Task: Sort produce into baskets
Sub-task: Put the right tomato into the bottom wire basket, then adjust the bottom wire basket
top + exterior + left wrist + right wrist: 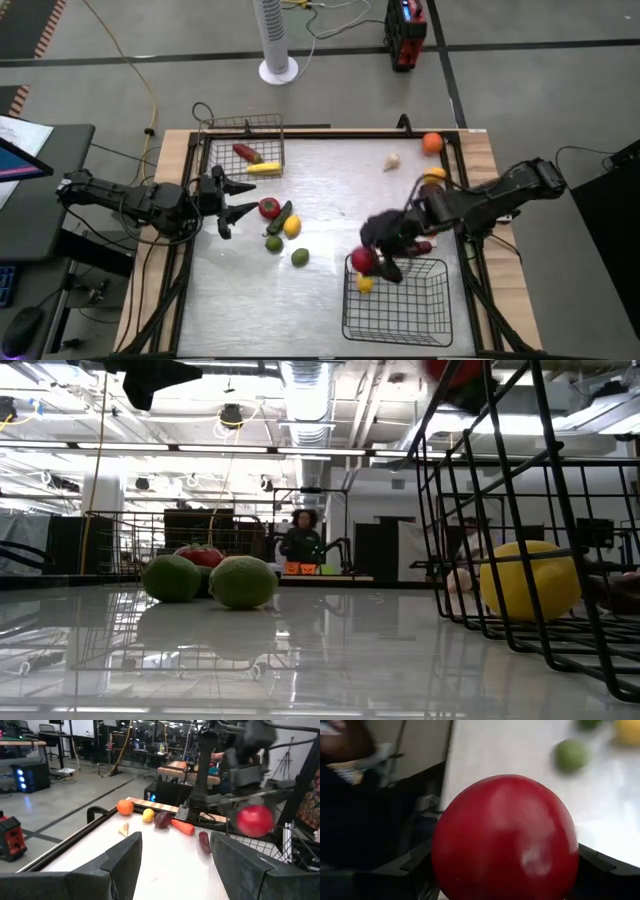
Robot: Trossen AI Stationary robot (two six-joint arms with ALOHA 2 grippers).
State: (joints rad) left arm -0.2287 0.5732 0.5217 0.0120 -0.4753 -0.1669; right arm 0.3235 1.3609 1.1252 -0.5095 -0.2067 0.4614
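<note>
Waiting at the worktop's (330,200) left side, left gripper (232,198) with fingers spread apart, holding nothing. Grey basket (262,128) beyond it holds a red piece (245,152) and a yellow one (264,168). Mid-worktop cluster: tomato (268,208), dark green piece (279,218), lemon (292,226), two limes (274,243). Right gripper (375,255) clamped on a red apple (505,840) over the black basket's (397,322) rim; a yellow fruit (528,580) lies inside. Orange (432,143) at far right corner
</note>
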